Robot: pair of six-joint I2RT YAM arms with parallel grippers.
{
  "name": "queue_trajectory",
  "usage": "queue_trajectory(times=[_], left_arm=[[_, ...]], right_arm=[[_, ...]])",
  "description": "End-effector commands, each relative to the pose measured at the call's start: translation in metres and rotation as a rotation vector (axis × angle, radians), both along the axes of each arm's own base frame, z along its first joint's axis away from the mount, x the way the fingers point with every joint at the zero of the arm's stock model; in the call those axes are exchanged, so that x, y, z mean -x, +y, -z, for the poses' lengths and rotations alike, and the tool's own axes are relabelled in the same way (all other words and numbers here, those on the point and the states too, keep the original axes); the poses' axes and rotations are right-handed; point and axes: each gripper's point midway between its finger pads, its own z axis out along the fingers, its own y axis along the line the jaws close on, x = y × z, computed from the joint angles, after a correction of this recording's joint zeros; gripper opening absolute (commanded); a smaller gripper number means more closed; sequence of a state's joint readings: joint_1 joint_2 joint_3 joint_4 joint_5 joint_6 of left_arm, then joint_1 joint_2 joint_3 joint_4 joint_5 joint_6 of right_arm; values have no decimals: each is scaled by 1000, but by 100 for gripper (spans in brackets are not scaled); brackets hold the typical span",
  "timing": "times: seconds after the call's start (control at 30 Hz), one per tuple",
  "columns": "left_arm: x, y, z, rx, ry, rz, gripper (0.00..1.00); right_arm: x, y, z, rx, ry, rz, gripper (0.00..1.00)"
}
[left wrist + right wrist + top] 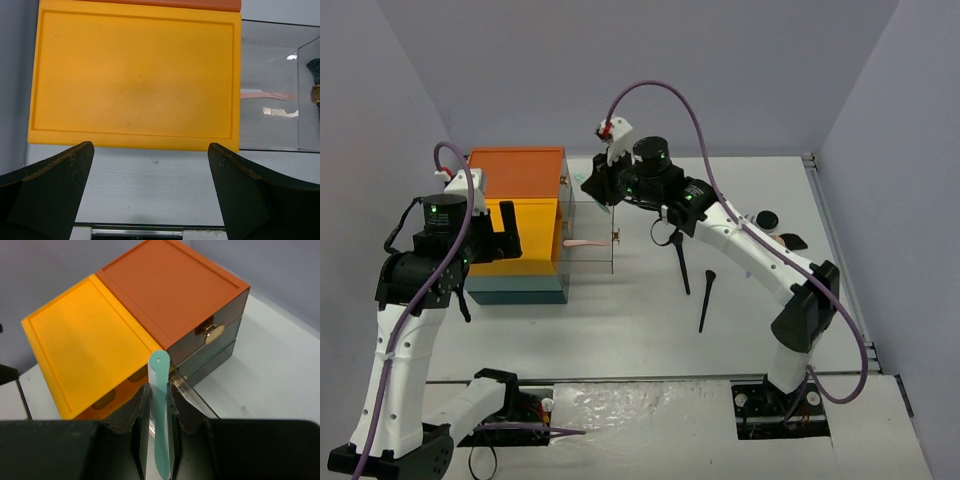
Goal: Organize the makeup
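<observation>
My right gripper (159,400) is shut on a flat teal stick (160,390), which stands upright between the fingers. It hangs over the open clear drawer (592,262) of the organizer box, by the box's front corner (603,190). A pink stick (582,243) lies in that drawer and also shows in the left wrist view (267,95). My left gripper (150,190) is open and empty, hovering by the yellow section (135,75) at the box's left side (505,235). Two slim black brushes (681,266) (705,300) lie on the table. A round black jar (767,218) sits at the right.
The big box has an orange lid (518,172) (170,295), a yellow middle section and a teal base (518,290). Another small black item (793,241) lies near the jar, behind the right arm. The table's near edge (650,380) runs in front of the arm bases.
</observation>
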State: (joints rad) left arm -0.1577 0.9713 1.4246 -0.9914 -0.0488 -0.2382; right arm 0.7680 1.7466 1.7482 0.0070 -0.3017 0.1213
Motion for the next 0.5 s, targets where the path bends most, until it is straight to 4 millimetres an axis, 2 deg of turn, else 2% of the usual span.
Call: queue_trajectory(times=[0.0,0.07,0.2,0.23,0.33,0.4,0.43,0.47], left_arm=[[-2,-1,-26,11,-92,7,97],[-1,-1,-25,11,-91,7,97],[-2,-2,-27,12,-98,10,97],[-2,-2,-28,15,-99,11,97],[-4,-4,-30,21,-103,13,97],[-5,-5,-30,27,-105,19,97],[-6,-6,-30,30,-106,20,97],[-6,-6,-31,31,-107,22,97]], right_arm=[[8,24,4,11,-30,-103,6],[9,26,9,21,-22,-101,15],[7,16,16,46,-19,-57,45],[4,7,10,48,-32,-11,53],[-9,-27,15,76,-32,137,64],[-17,-53,24,92,-6,238,67],[-24,-75,25,102,9,311,68],[-27,-88,29,98,30,349,69]])
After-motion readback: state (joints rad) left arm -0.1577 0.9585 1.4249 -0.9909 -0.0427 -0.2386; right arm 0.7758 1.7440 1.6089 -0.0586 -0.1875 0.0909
